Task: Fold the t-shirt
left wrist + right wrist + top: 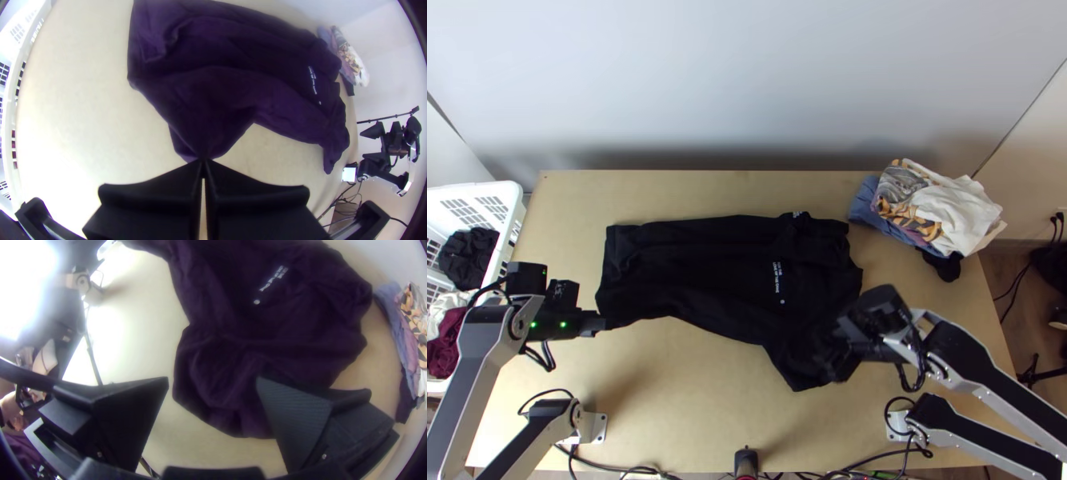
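Note:
The black t-shirt lies spread sideways across the table, wrinkled, its printed chest toward the right and its hem at the left. At the hem's near corner is my left gripper; in the left wrist view the left gripper is shut on a pinch of that cloth, which rises to its tips. Over the near sleeve, at the shirt's right end, is my right gripper. The right wrist view has the right gripper open, its fingers wide apart above the sleeve.
A pile of folded clothes lies at the table's far right corner, with a small black cloth beside it. A white basket holding clothes stands off the left edge. Cables run along the near edge.

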